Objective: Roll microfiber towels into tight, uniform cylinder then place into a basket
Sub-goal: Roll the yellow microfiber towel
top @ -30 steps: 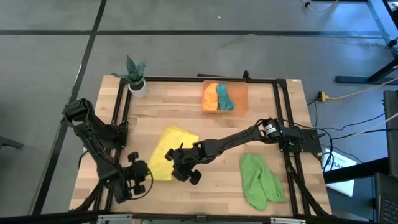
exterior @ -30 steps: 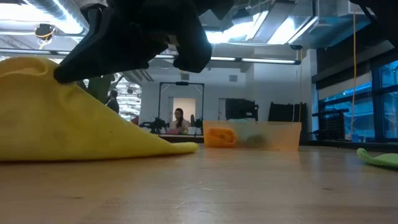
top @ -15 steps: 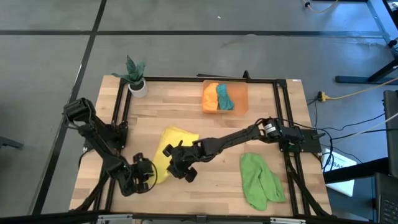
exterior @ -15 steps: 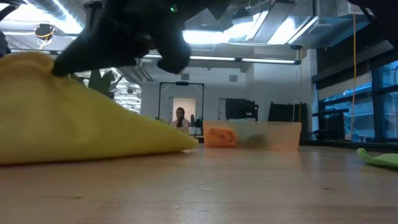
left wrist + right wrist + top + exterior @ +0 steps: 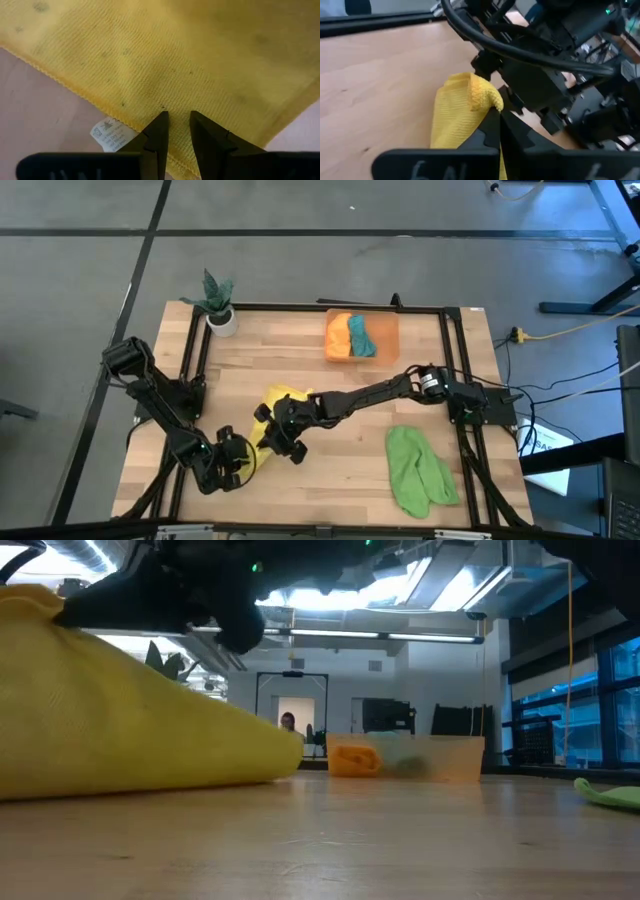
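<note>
1. Progress: roughly half done, judging by the layout. Two towels are in the basket [image 5: 362,337], two remain on the tabletop [image 5: 330,385].
2. Basket stands at the far edge of the tabletop, middle-right. Inside: the orange towel [image 5: 339,337] and the teal towel [image 5: 360,336], side by side and touching. They look bundled, but how tightly rolled is hard to tell from above.
3. Yellow towel [image 5: 275,405] is in hand, left of centre, bunched and partly lifted, not yet a cylinder.
4. Right gripper [image 5: 496,116]: fingers pinched together on a raised fold of the yellow towel.
5. Left gripper [image 5: 177,125]: fingers a narrow gap apart, tips over the towel's hemmed near edge beside its white label [image 5: 111,135]; whether cloth sits between them is unclear.
6. Light green towel [image 5: 418,470] lies crumpled near the front right, untouched.
7. Left to do: roll and bin the yellow, then the green.
</note>
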Tool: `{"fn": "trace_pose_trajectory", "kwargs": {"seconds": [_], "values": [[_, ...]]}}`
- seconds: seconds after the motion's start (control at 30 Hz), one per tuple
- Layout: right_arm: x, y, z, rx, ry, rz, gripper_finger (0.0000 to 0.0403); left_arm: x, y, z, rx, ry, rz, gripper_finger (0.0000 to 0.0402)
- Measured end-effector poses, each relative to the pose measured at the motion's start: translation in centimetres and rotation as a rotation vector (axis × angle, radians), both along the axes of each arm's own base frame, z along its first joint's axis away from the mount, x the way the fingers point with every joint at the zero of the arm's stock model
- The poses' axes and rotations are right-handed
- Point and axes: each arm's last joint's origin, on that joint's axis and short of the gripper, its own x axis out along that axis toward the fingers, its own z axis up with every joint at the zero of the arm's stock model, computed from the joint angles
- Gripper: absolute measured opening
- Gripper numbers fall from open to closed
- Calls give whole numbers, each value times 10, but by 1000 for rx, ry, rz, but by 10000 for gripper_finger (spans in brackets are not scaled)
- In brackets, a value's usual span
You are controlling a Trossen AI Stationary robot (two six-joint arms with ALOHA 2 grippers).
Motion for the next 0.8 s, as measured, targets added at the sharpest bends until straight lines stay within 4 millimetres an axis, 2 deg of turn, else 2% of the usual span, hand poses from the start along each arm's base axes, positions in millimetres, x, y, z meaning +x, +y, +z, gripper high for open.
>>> {"fn": "trace_pose_trajectory", "kwargs": {"seconds": [0.13,0.4,0.6,0.8], "values": [[2,-2,-18,5,50,12,1,0,0,0,0,0,0,76],[6,1,-27,57,29,57,1,0,0,0,0,0,0,77],[11,3,-45,97,-1,116,2,1,1,0,0,-1,6,77],[23,6,-46,120,-25,143,4,1,1,0,4,-1,1,77]]}}
